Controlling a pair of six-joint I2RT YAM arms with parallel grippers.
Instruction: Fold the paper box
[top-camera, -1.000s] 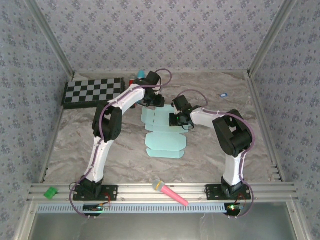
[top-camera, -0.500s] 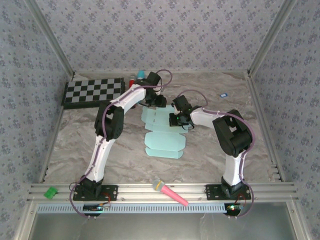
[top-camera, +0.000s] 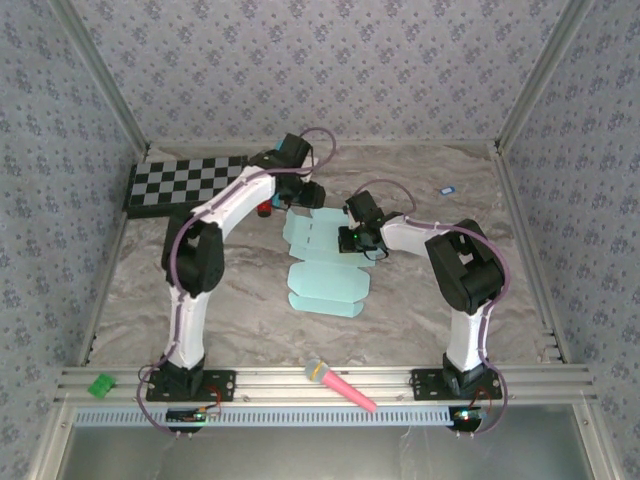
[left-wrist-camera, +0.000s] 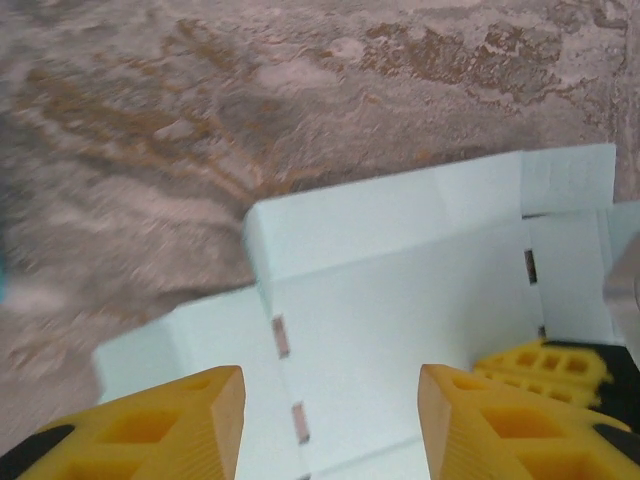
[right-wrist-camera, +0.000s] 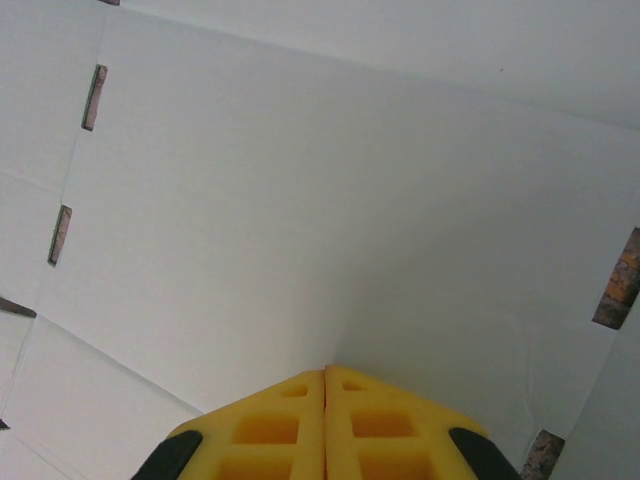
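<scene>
1. Location: the paper box (top-camera: 326, 268) lies flat and unfolded near the middle of the table (top-camera: 200, 290), between the two arms. Its long axis runs from the far side toward the arm bases, slightly skewed.
2. Right gripper (right-wrist-camera: 325, 372): fingers together, nothing held. The wrist view puts its tip touching a panel of the sheet, toward the right of the far half. You may judge it a hold-down.
3. Left gripper (left-wrist-camera: 330, 400): fingers apart, nothing between them. It hangs at the far-left end of the sheet, with the panels ahead of it and beneath it. It does not touch the cardboard.
4. Governing relation: both grippers stand at the far half, and the near half with its scalloped flaps is well apart from either. The left one is free and nearer the far edge, so you would likely take the next fold there, along a crease lying across the long axis.
5. Surroundings: the checkerboard (top-camera: 187, 184) sits far left, apart from the sheet. A small red object (top-camera: 264, 208) lies just beside the left gripper. A pink toy microphone and a green block (top-camera: 101, 384) rest at the near rail.
6. Obstruction: nothing lies on the sheet except the right gripper. A flap swung over from the far edge would come toward it, so watch that clearance.
</scene>
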